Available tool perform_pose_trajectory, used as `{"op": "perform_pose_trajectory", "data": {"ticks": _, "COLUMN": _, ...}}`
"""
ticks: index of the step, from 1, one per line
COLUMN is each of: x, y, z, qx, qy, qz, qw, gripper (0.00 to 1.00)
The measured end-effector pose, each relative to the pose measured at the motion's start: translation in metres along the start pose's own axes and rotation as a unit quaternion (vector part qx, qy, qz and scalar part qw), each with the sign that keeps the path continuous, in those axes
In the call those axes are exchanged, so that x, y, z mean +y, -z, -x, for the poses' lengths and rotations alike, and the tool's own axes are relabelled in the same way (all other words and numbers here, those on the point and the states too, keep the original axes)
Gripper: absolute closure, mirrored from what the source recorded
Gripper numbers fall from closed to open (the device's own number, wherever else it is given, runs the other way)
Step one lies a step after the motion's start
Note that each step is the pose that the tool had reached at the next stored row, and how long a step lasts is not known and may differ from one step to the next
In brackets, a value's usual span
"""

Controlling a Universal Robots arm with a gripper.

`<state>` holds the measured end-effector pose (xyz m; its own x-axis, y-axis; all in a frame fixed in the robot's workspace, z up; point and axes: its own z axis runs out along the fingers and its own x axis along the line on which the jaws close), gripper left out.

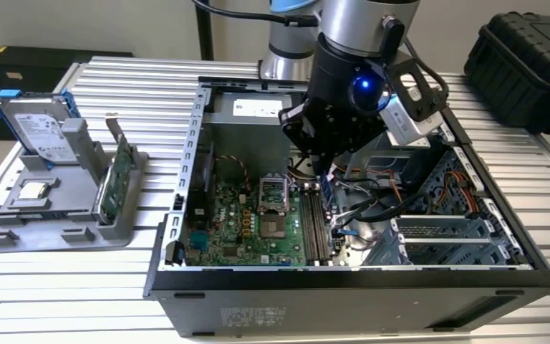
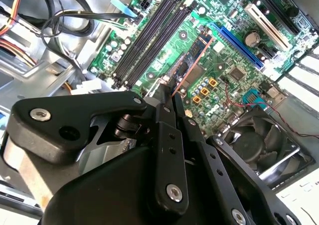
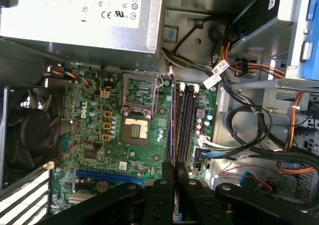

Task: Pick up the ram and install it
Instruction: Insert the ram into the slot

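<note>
Gripper [image 2: 168,99] clenched on ram [image 2: 192,65] — stick held edge-on above motherboard [image 3: 94,135], near memory slots [image 3: 183,120]. Pick done; seating seemingly not yet — slots look empty.

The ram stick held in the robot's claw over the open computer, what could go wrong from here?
The gripper pinches the ram edge-on above the memory slots. If the stick is a bit off line with a slot, pressing down could bend it or scrape the motherboard. Loose cables lie right beside the slots and might snag the fingers. A thin grip could also let the stick tilt.
</note>
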<state>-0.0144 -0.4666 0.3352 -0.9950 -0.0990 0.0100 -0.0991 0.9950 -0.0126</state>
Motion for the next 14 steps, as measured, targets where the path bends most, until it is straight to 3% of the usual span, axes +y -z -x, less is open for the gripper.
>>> {"op": "perform_pose_trajectory", "data": {"ticks": 14, "x": 0.0001, "y": -0.0043, "z": 0.0001, "qx": 0.0001, "qy": 0.0, "qz": -0.0012, "qw": 1.0, "gripper": 1.0}}
